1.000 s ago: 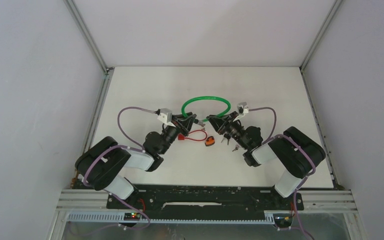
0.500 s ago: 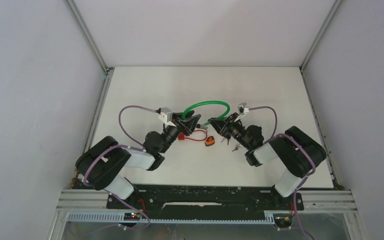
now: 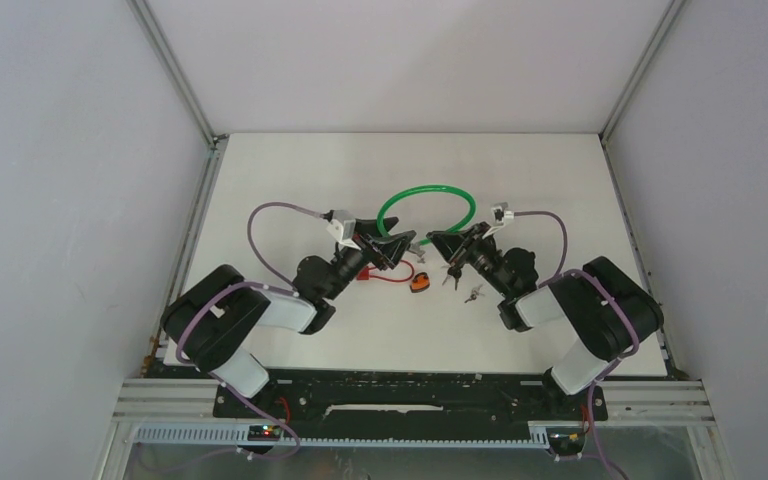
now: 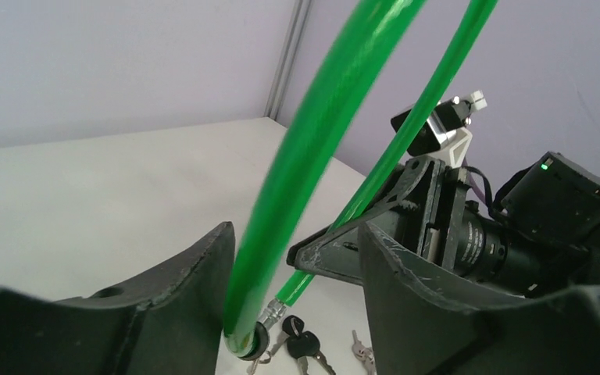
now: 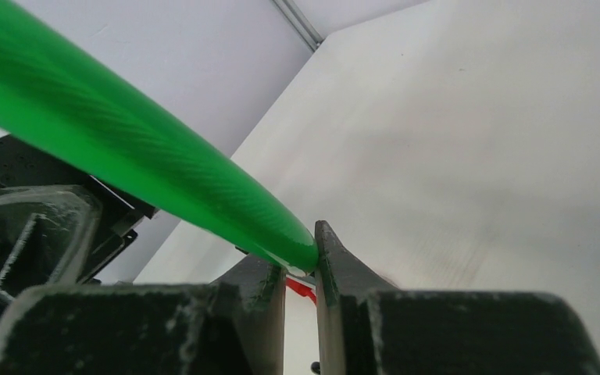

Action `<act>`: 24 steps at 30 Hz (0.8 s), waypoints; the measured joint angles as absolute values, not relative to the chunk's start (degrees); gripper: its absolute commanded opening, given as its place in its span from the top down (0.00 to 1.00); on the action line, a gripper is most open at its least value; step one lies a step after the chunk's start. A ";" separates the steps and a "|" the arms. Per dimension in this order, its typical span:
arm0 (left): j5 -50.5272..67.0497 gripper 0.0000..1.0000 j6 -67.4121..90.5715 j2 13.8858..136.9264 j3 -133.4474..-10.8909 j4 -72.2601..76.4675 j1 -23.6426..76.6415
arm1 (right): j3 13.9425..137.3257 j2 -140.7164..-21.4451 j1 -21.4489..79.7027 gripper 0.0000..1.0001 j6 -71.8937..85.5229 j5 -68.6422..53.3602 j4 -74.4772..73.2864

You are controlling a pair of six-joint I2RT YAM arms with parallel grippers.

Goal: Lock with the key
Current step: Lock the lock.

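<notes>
Green plastic-coated cable lock loop [image 3: 426, 187] sits mid white counter [image 3: 290, 170], betw both arms. R pincer [image 5: 301, 250] is clenched on one cable end. L pincer [image 4: 295, 229] is released, jaws wide; the other cable end, w/ metal tip, lies betw them against one finger. Small black-headed keys [image 3: 473, 293] lie on counter near R arm.

**One cable, two arms, a few keys**

From where I stand, one green cable [image 3: 426, 205] bends into a single loop. Two arms reach over one table [image 3: 290, 170], with one left gripper [image 3: 392, 247] and one right gripper [image 3: 442, 243]. There is one red cord [image 3: 392, 275] and one small orange object [image 3: 420, 284]. Among the keys [image 4: 303, 344], at least two are black-headed; I cannot count the rest.
</notes>
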State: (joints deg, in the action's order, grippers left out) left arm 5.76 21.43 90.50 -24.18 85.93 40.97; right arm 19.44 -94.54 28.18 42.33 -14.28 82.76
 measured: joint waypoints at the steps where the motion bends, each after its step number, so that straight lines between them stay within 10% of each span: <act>1: 6.13 0.43 21.47 90.56 -24.23 85.93 40.97 | 19.38 -94.24 28.16 1.00 42.59 -14.41 82.74; 24: 9.74 0.66 23.27 92.73 -26.35 86.00 40.64 | 16.51 -86.08 27.16 1.00 46.11 -15.92 82.35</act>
State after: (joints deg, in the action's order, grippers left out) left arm 9.74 23.27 92.73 -26.35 86.00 40.64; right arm 16.51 -86.08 27.16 46.11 -15.92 82.35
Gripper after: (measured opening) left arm 0.348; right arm 0.165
